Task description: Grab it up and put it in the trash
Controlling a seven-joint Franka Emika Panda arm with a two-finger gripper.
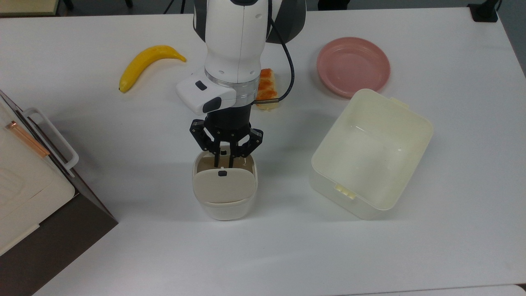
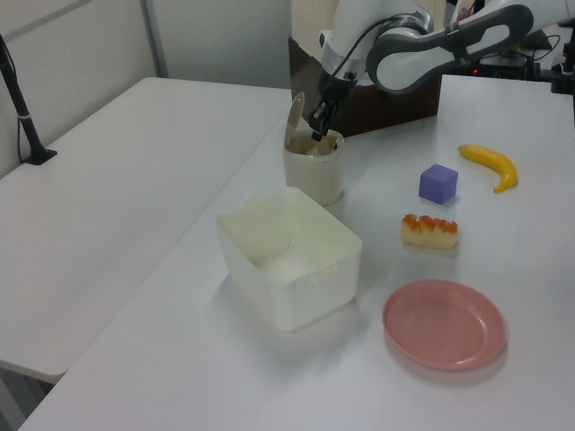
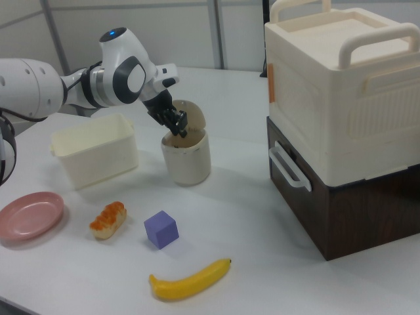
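White rounded-square bin (image 1: 224, 205), beige swing lid (image 1: 224, 186) tipped open; stands mid-table (image 1: 164, 246). Gripper (image 1: 224, 163) at the bin's mouth, top view 12 o'clock edge; fingers slightly parted, gripping nothing visible. Paper wad: cannot be made out; whether it lies inside the bin cannot be told. Cream rectangular box (image 1: 372, 154) at 3 o'clock of the bin, top view. Pink plate (image 1: 353, 65) at 1 o'clock. Banana (image 1: 146, 63) at 11 o'clock. Glazed bread stick (image 2: 429, 231) beside purple cube (image 2: 438, 183).
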